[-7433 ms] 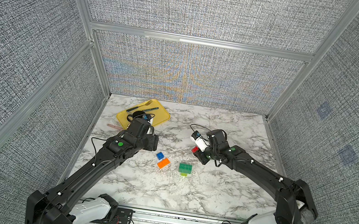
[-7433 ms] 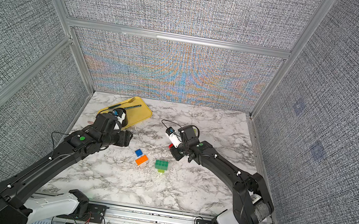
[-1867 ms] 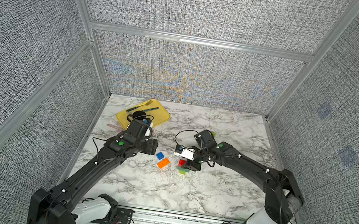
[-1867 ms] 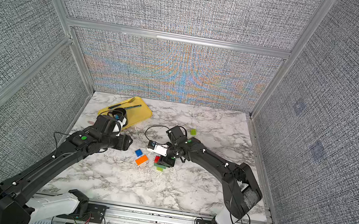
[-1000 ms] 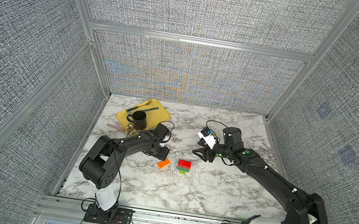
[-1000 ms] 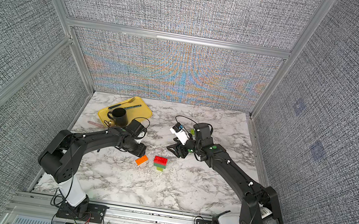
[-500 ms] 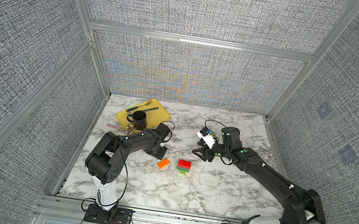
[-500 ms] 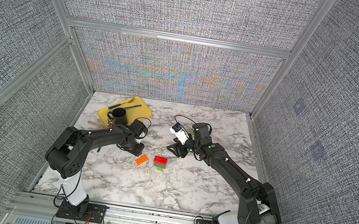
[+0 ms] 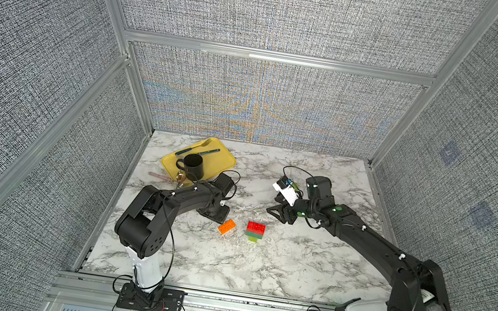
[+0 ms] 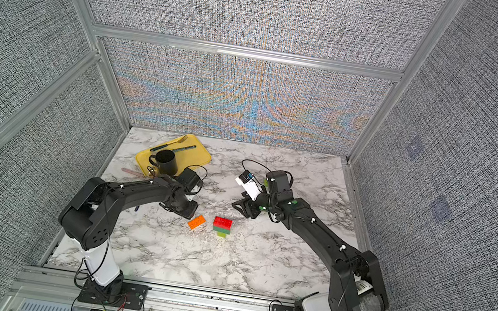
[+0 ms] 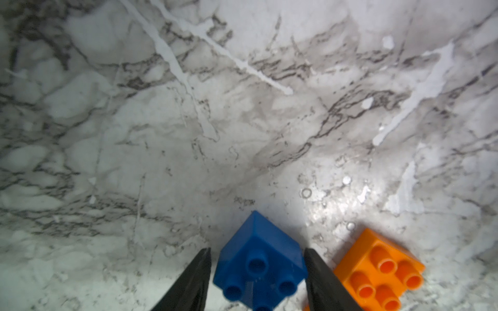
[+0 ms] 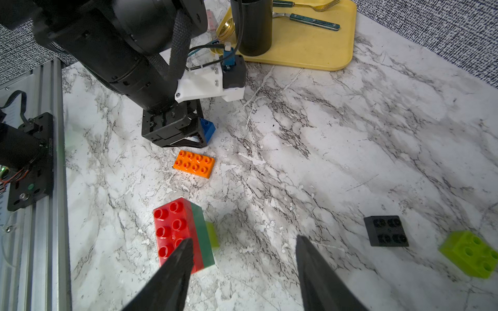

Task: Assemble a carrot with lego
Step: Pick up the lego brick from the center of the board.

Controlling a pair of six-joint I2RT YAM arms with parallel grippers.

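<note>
We noted a robot lab cell: aluminium frame, grey fabric panels, marble-look worktop, base rail in front.

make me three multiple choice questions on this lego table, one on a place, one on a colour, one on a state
1. Where is the black mug relative to the yellow tray?
A. beside it
B. behind it
C. on it

2. Which colour is the top layer of the stack?
A. orange
B. red
C. blue

3. How is the right gripper?
A. open, nothing between its fingers
B. shut on a brick
C. shut with nothing held

Answers:
1 C: the mug's base sits inside the tray's rim.
2 B: red studs face up, with dark green and lime layers below.
3 A: in the right wrist view its fingers stand wide apart over the bare marble table.
</note>
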